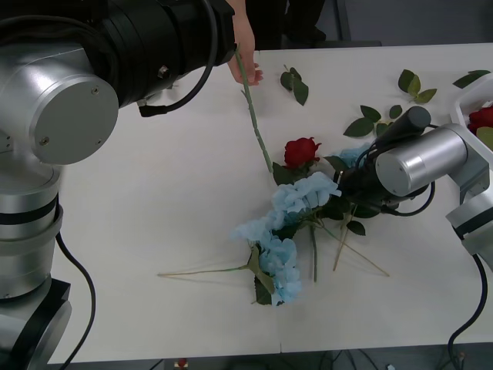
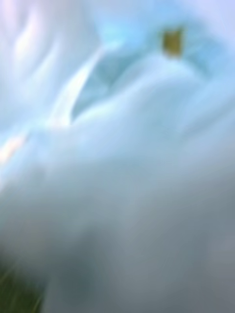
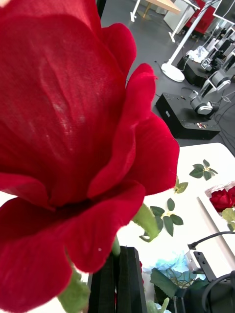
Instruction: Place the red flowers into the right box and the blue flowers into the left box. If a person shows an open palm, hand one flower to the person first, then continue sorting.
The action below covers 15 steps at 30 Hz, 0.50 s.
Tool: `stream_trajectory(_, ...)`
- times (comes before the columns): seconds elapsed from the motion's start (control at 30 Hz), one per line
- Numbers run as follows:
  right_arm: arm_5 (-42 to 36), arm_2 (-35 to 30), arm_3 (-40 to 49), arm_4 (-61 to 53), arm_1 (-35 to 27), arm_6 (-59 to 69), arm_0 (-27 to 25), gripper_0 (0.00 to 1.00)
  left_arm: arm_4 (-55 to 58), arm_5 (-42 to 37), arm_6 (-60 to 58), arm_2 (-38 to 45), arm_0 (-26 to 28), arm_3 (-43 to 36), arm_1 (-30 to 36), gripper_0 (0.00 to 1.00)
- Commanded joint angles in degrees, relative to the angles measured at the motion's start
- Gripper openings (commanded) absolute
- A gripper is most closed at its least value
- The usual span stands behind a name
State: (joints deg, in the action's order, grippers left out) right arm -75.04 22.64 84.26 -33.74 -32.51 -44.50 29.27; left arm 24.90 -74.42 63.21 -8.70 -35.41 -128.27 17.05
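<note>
A red flower (image 3: 63, 132) looms just above my left gripper (image 3: 116, 254), whose black fingers (image 3: 131, 279) are shut on its stem. In the front view that arm is raised at the back left, and a long green stem (image 1: 256, 127) slants from it down to the pile. A person's hand (image 1: 248, 71) is at the stem's upper end. My right gripper (image 1: 339, 185) is pushed into the pile of blue flowers (image 1: 302, 194), and pale blue petals (image 2: 117, 146) lie right against its camera. Another red flower (image 1: 301, 151) lies at the pile's far side. The right box (image 1: 464, 104) holds a red flower (image 1: 482, 117). The left box is out of view.
Loose green leaf sprigs (image 1: 294, 83) (image 1: 414, 85) (image 1: 370, 119) lie along the back of the white table (image 1: 154, 216). Bare stems (image 1: 202, 270) stick out of the pile toward the front. The table's left half has free room.
</note>
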Motion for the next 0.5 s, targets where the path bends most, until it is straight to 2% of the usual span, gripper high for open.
stream_trajectory(0.03,1.7,1.4,-1.8,0.7,1.0,1.1,3.0,0.99,-0.5,0.9,-2.1,-0.8,0.3,-1.5,1.1,0.00)
stream_trajectory(0.17,1.7,1.4,-1.9,1.3,1.0,1.2,3.0,0.97,-0.5,0.9,-2.1,-0.8,0.3,-1.5,1.1,0.00)
stream_trajectory(0.23,1.7,1.4,-1.9,1.3,1.0,1.0,3.0,0.79,-0.5,0.9,-2.1,-0.8,0.3,-1.5,1.1,0.00)
stream_trajectory(0.27,1.7,1.4,-1.9,1.4,1.0,1.0,3.0,0.73,-0.5,0.9,-2.1,-0.8,0.3,-1.5,1.1,0.00)
stream_trajectory(0.3,1.6,1.4,-1.9,1.5,1.0,1.2,3.0,0.64,-0.5,0.9,-2.1,-0.8,0.3,-1.5,1.1,0.00)
stream_trajectory(0.43,1.6,1.4,-2.4,1.8,1.0,1.0,3.1,0.16,-0.5,0.9,-2.1,-0.8,0.3,-1.5,1.1,0.00)
stream_trajectory(0.47,1.7,1.4,-2.6,1.8,1.0,1.0,3.1,0.08,-0.5,0.9,-2.1,-0.8,0.3,-1.5,1.1,0.00)
stream_trajectory(0.5,1.7,1.4,-2.7,1.8,1.0,1.0,3.2,0.05,-0.5,0.9,-2.1,-0.8,0.3,-1.5,1.1,0.00)
